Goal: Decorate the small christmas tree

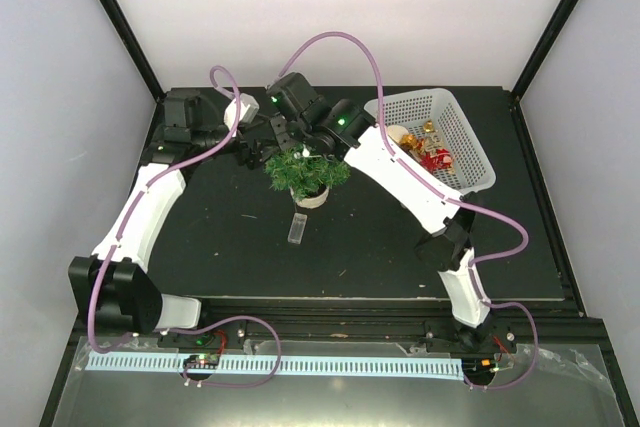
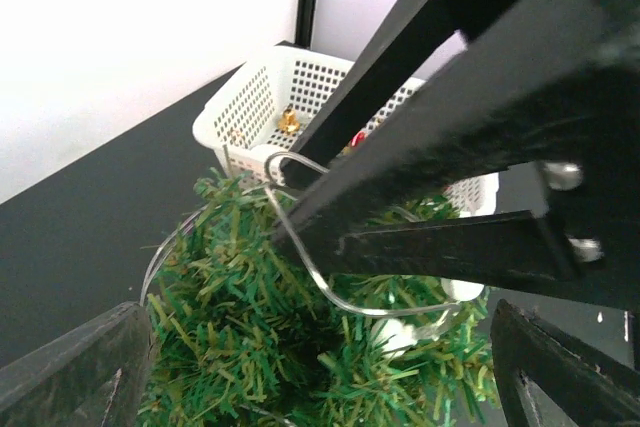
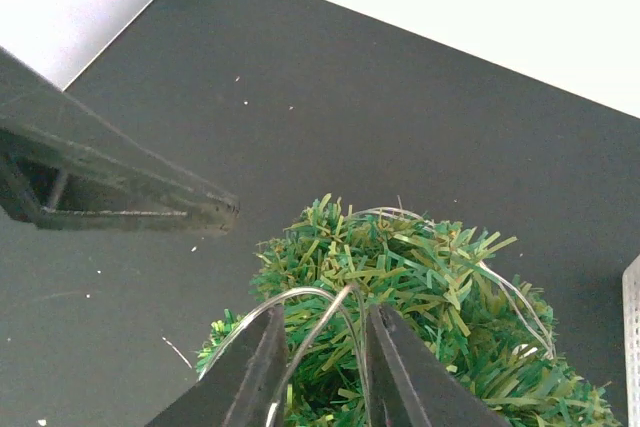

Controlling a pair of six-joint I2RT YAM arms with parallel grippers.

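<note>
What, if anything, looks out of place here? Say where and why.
A small clear box lies loose on the table, just in front of the small christmas tree, while the ornaments sit in the white basket.

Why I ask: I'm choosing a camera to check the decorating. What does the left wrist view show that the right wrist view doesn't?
Only the left wrist view shows inside the white perforated plastic basket, with a small gold ornament in it. The right wrist view shows the right gripper with its fingers narrowly apart and a strand of thin silvery wire between them. Both show the small christmas tree, bushy dark green, with wire loops on it.
</note>
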